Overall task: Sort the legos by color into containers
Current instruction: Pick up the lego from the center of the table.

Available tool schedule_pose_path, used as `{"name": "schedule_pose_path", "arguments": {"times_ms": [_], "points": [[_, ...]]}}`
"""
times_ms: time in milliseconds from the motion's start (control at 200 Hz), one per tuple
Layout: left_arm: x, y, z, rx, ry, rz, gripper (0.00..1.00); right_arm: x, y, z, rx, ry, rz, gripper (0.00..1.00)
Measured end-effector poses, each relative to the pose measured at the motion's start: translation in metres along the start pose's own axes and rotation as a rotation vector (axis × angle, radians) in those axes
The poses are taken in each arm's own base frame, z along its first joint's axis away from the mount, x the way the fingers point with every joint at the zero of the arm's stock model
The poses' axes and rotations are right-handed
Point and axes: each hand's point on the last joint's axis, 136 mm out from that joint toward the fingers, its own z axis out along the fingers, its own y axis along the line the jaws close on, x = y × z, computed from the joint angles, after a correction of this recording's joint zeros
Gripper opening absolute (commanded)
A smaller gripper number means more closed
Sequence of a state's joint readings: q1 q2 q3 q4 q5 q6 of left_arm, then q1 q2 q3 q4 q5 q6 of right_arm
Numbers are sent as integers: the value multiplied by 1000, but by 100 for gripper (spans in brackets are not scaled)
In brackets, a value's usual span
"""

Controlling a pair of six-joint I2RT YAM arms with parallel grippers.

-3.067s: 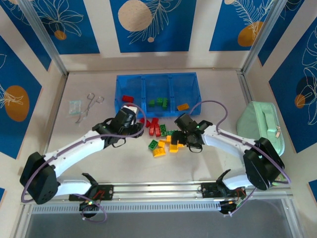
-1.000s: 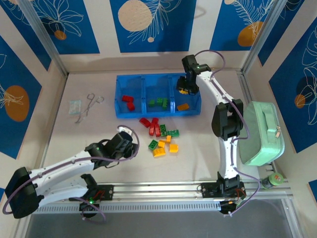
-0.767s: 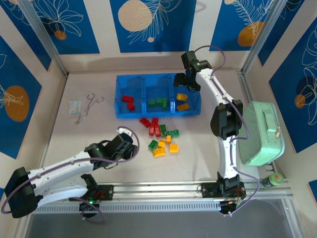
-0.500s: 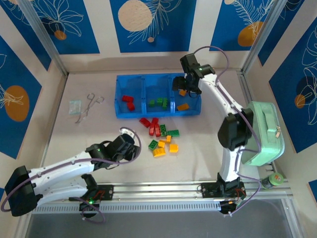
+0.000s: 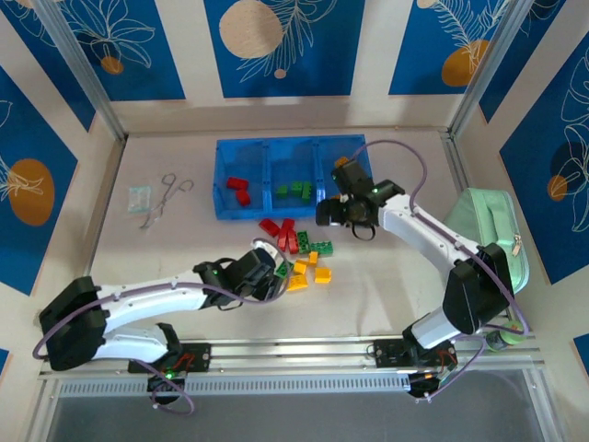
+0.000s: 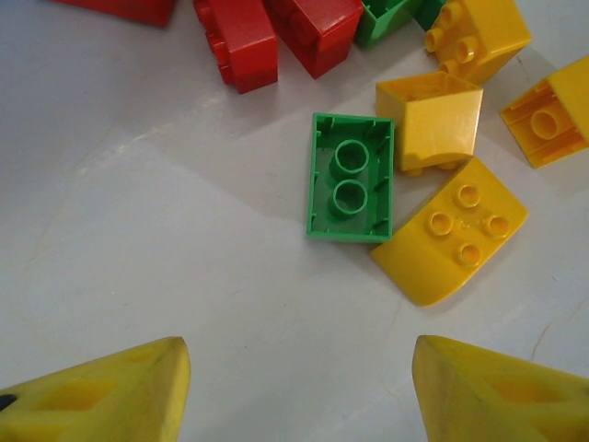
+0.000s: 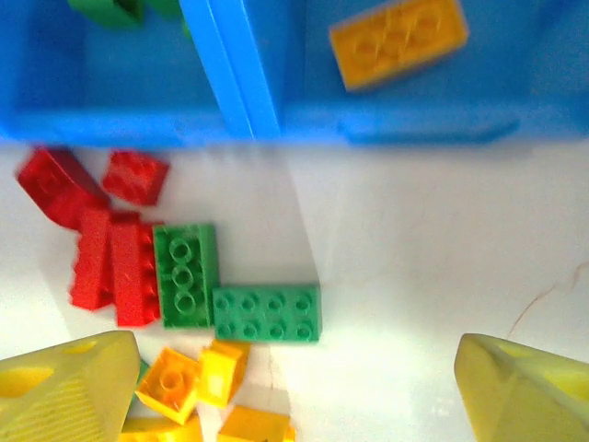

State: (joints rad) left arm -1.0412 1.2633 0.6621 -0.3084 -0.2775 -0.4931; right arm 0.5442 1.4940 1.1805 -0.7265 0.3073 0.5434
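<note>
Loose legos lie in a pile mid-table: red ones (image 5: 281,230), green ones (image 5: 317,247) and yellow ones (image 5: 308,272). The blue containers (image 5: 267,145) behind them hold red bricks (image 5: 239,189) on the left and green ones (image 5: 296,191) in the middle. An orange-yellow brick (image 7: 398,41) lies in the right compartment. My left gripper (image 5: 276,272) is open just left of the pile. An upturned green brick (image 6: 351,189) lies ahead of its fingers (image 6: 110,391). My right gripper (image 5: 329,212) hangs open and holds nothing, between the tray and the pile, above a green brick (image 7: 267,313).
A mint-green zippered case (image 5: 488,230) sits at the right edge beside my right arm. Metal forceps (image 5: 166,198) and a small clear packet (image 5: 138,198) lie left of the tray. A metal rail (image 5: 294,354) runs along the near edge.
My right gripper opened over the right compartment, left an orange-yellow brick there, then swung back toward the pile. My left gripper slid right to the pile's edge.
</note>
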Motion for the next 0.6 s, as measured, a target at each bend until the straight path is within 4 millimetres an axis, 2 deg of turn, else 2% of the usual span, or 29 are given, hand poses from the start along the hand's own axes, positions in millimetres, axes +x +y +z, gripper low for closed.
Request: {"name": "schedule_pose_path", "arguments": {"times_ms": [145,315,465,595], "points": [[-3,-9,17,-2,28,0,64,44,-8,15,-8,45,34,87],[-11,-21,30,20,49,-20,62,80,-16,27,-10,79,80,86],[-21,-24,40,21,62,-42,61,97,-22,32,-3,97,110,86],[-25,-19,47,4,73,-54,60,97,-23,24,-25,66,133,86]]}}
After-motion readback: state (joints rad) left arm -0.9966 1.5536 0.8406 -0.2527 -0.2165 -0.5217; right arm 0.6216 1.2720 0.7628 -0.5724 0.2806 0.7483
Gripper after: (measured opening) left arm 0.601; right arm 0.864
